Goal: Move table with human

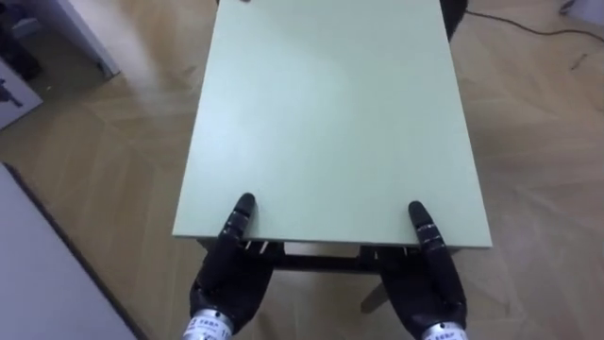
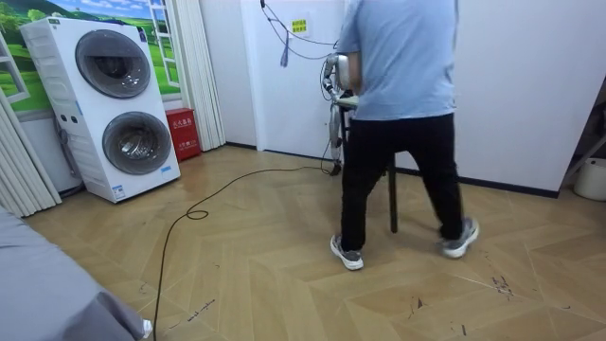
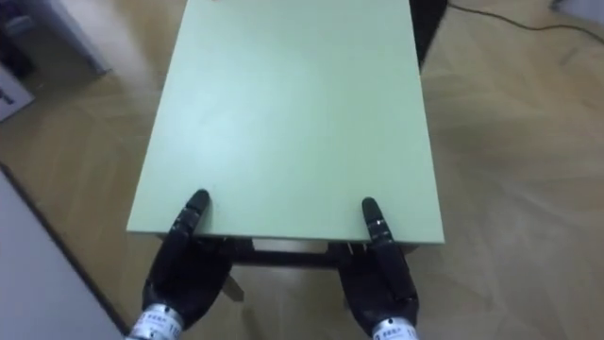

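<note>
Fingers of left hand point(image 1: 226, 276) and right hand point(image 1: 430, 283) gripping table point(image 1: 330, 113) near edge, open floor point(image 1: 543, 151) at right

the pale green rectangular tabletop point(image 1: 330, 113) blocks the middle of the way ahead, with open herringbone wooden floor point(image 1: 538, 142) along its right side and a narrower strip on its left, where a white cabinet edge point(image 1: 85, 33) stands near the far corner and a grey flat surface point(image 1: 47, 274) closes in beside the near left corner. in the room view a person in a light blue shirt and black trousers point(image 2: 398, 85) stands at the table's far end, the white wall point(image 2: 530, 85) behind and wide open floor toward the camera. the white stacked washer and dryer point(image 2: 109, 104) and a red box point(image 2: 182, 133) stand side by side along the room view's left.
</note>
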Robot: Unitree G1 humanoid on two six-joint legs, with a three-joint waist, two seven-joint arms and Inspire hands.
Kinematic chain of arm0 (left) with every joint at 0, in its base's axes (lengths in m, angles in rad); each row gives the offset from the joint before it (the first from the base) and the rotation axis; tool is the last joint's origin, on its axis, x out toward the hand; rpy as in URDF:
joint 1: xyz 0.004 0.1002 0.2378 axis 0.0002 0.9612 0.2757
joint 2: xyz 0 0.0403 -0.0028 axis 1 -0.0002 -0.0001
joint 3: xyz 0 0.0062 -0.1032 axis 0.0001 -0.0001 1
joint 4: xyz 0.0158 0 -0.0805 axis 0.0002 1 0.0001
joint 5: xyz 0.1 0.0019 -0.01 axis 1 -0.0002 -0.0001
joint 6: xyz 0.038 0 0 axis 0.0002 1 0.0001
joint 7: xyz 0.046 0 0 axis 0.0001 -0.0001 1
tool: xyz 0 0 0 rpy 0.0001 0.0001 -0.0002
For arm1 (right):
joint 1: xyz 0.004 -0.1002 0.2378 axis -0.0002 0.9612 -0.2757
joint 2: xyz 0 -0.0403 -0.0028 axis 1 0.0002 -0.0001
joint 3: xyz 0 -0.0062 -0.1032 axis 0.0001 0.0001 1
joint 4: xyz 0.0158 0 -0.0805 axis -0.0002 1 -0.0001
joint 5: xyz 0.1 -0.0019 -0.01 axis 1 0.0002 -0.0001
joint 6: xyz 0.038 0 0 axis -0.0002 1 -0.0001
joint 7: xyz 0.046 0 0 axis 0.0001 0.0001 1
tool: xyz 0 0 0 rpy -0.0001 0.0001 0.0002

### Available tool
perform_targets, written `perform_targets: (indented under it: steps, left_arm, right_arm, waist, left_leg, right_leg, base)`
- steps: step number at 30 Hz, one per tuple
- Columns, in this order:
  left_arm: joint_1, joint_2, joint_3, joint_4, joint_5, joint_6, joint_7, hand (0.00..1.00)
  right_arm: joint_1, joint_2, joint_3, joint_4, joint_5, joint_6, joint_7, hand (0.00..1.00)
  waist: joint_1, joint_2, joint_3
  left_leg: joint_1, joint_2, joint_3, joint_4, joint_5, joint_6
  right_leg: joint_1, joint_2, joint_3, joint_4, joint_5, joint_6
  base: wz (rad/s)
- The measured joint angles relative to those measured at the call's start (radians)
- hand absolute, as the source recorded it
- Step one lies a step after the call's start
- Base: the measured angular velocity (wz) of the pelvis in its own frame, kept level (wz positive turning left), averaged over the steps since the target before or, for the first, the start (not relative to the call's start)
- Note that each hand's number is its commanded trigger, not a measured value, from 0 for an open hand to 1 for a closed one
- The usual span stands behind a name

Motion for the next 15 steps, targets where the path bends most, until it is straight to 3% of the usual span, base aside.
perform_targets:
  steps: [2,5,6,7,8,9,10,13,15]
  left_arm:
    - [0.001,-0.002,0.001,0.000,0.000,0.000,0.003,1.00]
    - [0.001,-0.004,0.000,0.000,0.001,0.000,0.005,1.00]
    - [0.001,-0.009,0.000,0.000,0.000,-0.001,0.005,1.00]
    - [0.001,-0.009,-0.004,0.000,0.000,-0.007,0.005,1.00]
    - [0.001,-0.009,-0.006,0.000,0.000,-0.018,0.005,1.00]
    - [0.000,-0.008,0.002,0.000,-0.001,-0.029,0.004,1.00]
    - [0.000,-0.017,0.002,0.009,0.002,-0.027,0.007,1.00]
    - [0.006,-0.010,0.002,0.010,0.004,-0.027,0.002,1.00]
    - [0.006,-0.006,0.006,0.010,0.003,-0.028,0.002,1.00]
  right_arm:
    - [0.000,0.001,0.000,0.000,0.000,0.001,0.000,1.00]
    - [0.002,0.001,0.001,0.000,0.000,0.001,0.000,1.00]
    - [0.002,0.002,0.001,0.000,0.000,0.001,0.000,1.00]
    - [0.000,-0.001,-0.004,0.000,-0.006,0.001,0.001,1.00]
    - [-0.005,0.001,-0.004,-0.003,-0.012,0.002,0.001,1.00]
    - [-0.009,0.008,-0.009,-0.012,-0.023,0.007,0.001,1.00]
    - [0.000,0.016,-0.010,-0.013,-0.030,0.003,0.001,1.00]
    - [0.007,0.004,-0.011,-0.013,-0.028,0.013,0.001,1.00]
    - [0.007,0.011,-0.009,-0.013,-0.029,0.016,0.001,1.00]
  waist:
    - [0.020,-0.008,0.0052]
    - [0.018,-0.018,0.0121]
    - [0.012,-0.022,0.0144]
    - [0.012,-0.022,0.0142]
    - [0.011,-0.023,0.0139]
    - [0.002,-0.025,0.0130]
    - [-0.024,-0.015,0.0084]
    - [-0.018,-0.020,0.0095]
    - [-0.009,-0.031,0.0088]
  left_leg:
    - [0.000,-0.006,-0.012,-0.003,0.001,0.002]
    - [-0.004,-0.025,-0.071,0.001,0.004,0.012]
    - [-0.006,-0.028,-0.111,0.009,0.002,0.015]
    - [-0.018,-0.038,-0.173,0.022,-0.001,0.017]
    - [-0.032,-0.045,-0.207,0.032,-0.001,0.016]
    - [-0.058,-0.073,-0.256,0.053,-0.002,0.014]
    - [-0.069,-0.096,-0.285,0.066,-0.002,0.012]
    - [-0.057,-0.106,-0.298,0.056,0.004,0.010]
    - [-0.056,-0.122,-0.329,0.050,0.010,0.011]
  right_leg:
    - [-0.011,-0.012,0.010,0.037,0.000,0.000]
    - [-0.030,-0.041,0.048,0.136,0.000,0.000]
    - [-0.065,-0.057,0.092,0.210,-0.001,0.003]
    - [-0.100,-0.042,0.182,0.188,-0.049,0.011]
    - [-0.119,-0.026,0.226,0.145,-0.058,0.006]
    - [-0.143,-0.006,0.306,0.064,-0.035,0.019]
    - [-0.124,-0.016,0.286,0.075,-0.020,0.011]
    - [-0.069,-0.016,0.227,0.071,-0.036,0.018]
    - [-0.053,-0.013,0.241,0.065,-0.048,0.023]
  base:
    - [0.24]
    - [0.60]
    - [0.58]
    - [0.55]
    - [0.67]
    - [1.19]
    - [1.27]
    - [0.84]
    - [0.69]
